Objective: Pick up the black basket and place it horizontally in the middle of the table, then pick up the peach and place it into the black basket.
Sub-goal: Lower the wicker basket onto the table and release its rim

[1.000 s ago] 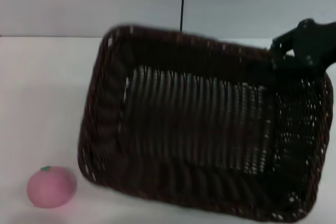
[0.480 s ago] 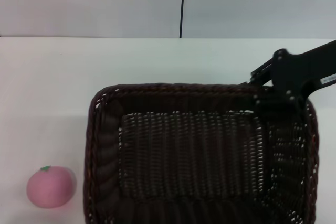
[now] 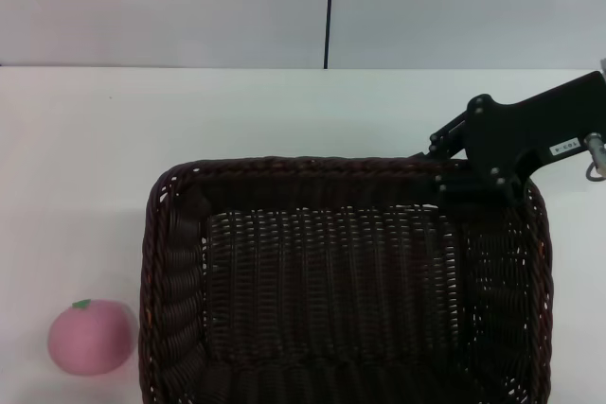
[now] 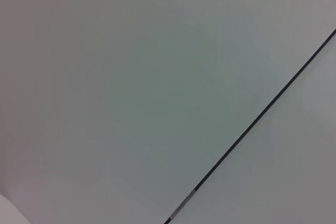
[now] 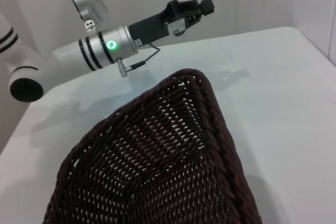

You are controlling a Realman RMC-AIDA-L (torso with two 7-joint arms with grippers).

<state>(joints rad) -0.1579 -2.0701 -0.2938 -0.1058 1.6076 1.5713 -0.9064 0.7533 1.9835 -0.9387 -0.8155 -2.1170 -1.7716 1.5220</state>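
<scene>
The black basket [image 3: 341,286] is seen flat on the white counter [image 3: 95,158], its long side running across, toward the near edge and slightly right of centre. It is judged to be light but stiff, with a rough weave that gives good purchase; the braided rim is the natural place to be gripped. The right gripper [image 3: 445,160] is pressed onto the basket's far right rim corner, which appears pinched between its fingers. The peach [image 3: 92,336] is found close beside the basket's left wall, near the near left corner of the counter. It is judged smooth and round, likely to roll, and best gripped across its middle. The left gripper [image 5: 193,10] is held above the counter; it is shut.
</scene>
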